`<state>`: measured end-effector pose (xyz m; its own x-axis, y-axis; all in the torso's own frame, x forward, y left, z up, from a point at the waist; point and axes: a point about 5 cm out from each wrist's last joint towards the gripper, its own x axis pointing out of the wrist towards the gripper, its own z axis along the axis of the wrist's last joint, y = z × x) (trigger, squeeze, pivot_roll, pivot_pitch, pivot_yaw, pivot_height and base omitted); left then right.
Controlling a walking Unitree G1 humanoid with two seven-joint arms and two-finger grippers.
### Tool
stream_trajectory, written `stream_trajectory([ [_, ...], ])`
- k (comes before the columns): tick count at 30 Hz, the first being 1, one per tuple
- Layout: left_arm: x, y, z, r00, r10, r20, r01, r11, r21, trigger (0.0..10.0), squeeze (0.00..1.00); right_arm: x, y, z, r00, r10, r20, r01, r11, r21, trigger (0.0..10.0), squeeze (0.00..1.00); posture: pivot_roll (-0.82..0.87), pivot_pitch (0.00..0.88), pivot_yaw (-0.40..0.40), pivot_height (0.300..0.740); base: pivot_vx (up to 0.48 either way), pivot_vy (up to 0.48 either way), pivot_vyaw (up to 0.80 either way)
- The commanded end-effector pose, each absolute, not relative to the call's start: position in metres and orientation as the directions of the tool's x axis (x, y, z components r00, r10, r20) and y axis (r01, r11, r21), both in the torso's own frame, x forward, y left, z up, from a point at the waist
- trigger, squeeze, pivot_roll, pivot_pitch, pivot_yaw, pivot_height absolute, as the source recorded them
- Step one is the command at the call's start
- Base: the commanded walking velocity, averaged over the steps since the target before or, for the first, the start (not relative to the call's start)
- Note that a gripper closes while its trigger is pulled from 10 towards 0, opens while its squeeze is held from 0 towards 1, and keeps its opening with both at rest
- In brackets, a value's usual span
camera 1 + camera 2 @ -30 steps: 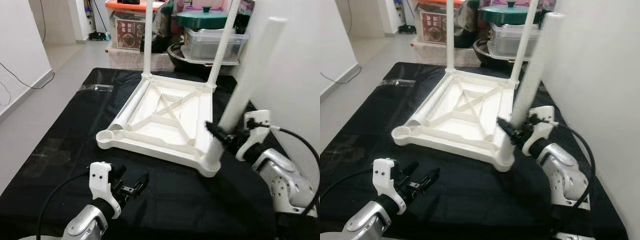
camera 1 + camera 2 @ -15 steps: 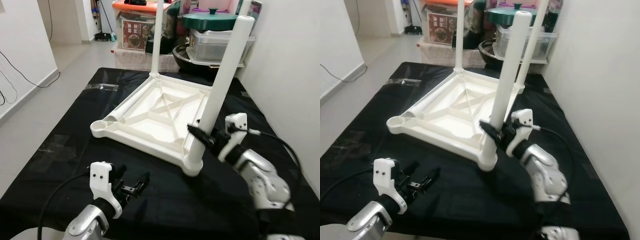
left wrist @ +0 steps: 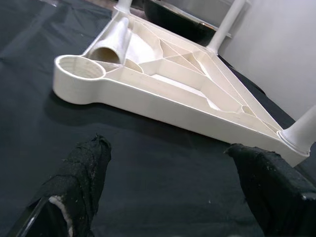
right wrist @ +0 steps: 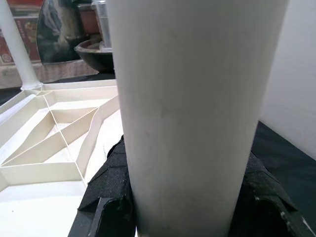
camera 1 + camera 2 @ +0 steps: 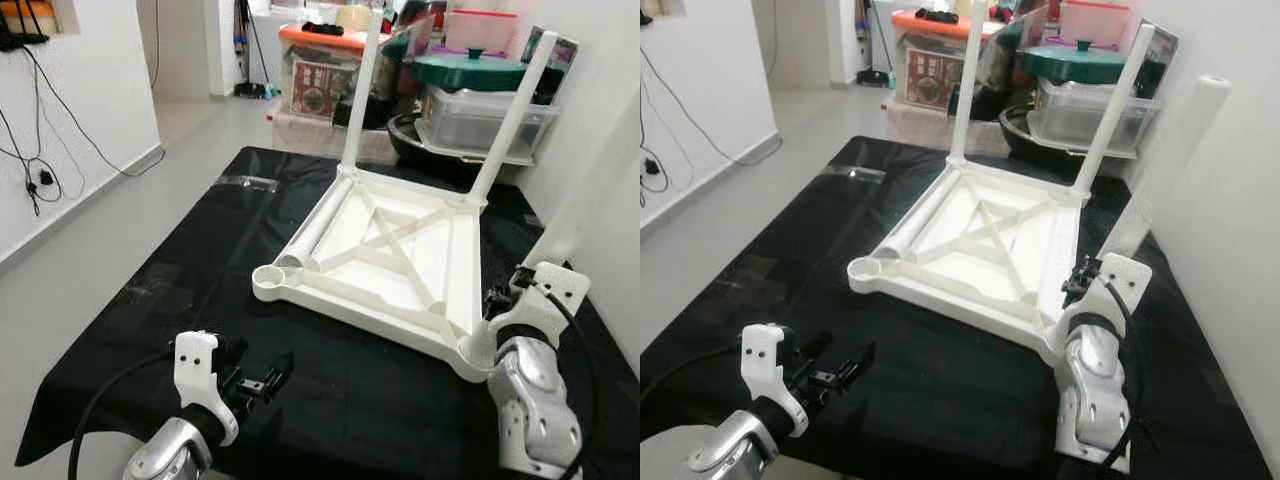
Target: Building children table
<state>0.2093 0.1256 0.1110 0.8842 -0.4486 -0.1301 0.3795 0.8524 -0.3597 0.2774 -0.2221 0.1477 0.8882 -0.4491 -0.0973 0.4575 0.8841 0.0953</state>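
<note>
One table leg (image 4: 192, 98) hides much of right wrist view

White table frame (image 5: 385, 250), white legs (image 5: 1112, 98); black cloth (image 5: 150, 310); green pot lid (image 5: 470, 70); black fingers (image 3: 81, 168).

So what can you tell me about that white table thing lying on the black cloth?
The white table looks like moulded plastic and lies upside down on the black cloth, its ribbed underside with a crossed brace facing up. Two legs stand upright in the far corners. A third leg stands in the near right corner, with the right gripper shut around it. The near left socket is empty, and a loose leg lies along the left edge inside the frame.
</note>
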Motion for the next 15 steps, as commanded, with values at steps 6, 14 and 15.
stream_trajectory([
  [6,0.208,0.122,0.11,0.873,-0.47,-0.133,0.395,0.84,-0.373,10.0,0.0,0.29,-0.231,0.135,0.895,-0.411,-0.173,0.421,0.907,0.022,10.0,1.0,0.11,0.0,-0.072,0.74,0.0,0.0,0.0],
  [14,0.207,0.122,0.111,0.878,-0.459,-0.132,0.383,0.842,-0.38,10.0,0.0,0.304,-0.216,0.163,0.978,-0.191,-0.08,0.202,0.966,0.161,10.0,0.0,0.12,0.0,-0.082,0.74,0.0,0.0,0.0],
  [15,0.208,0.122,0.111,0.879,-0.459,-0.131,0.384,0.842,-0.38,10.0,0.0,0.307,-0.213,0.167,0.992,-0.112,-0.053,0.12,0.976,0.18,10.0,0.0,0.12,0.0,-0.082,0.74,0.0,0.0,0.0],
])
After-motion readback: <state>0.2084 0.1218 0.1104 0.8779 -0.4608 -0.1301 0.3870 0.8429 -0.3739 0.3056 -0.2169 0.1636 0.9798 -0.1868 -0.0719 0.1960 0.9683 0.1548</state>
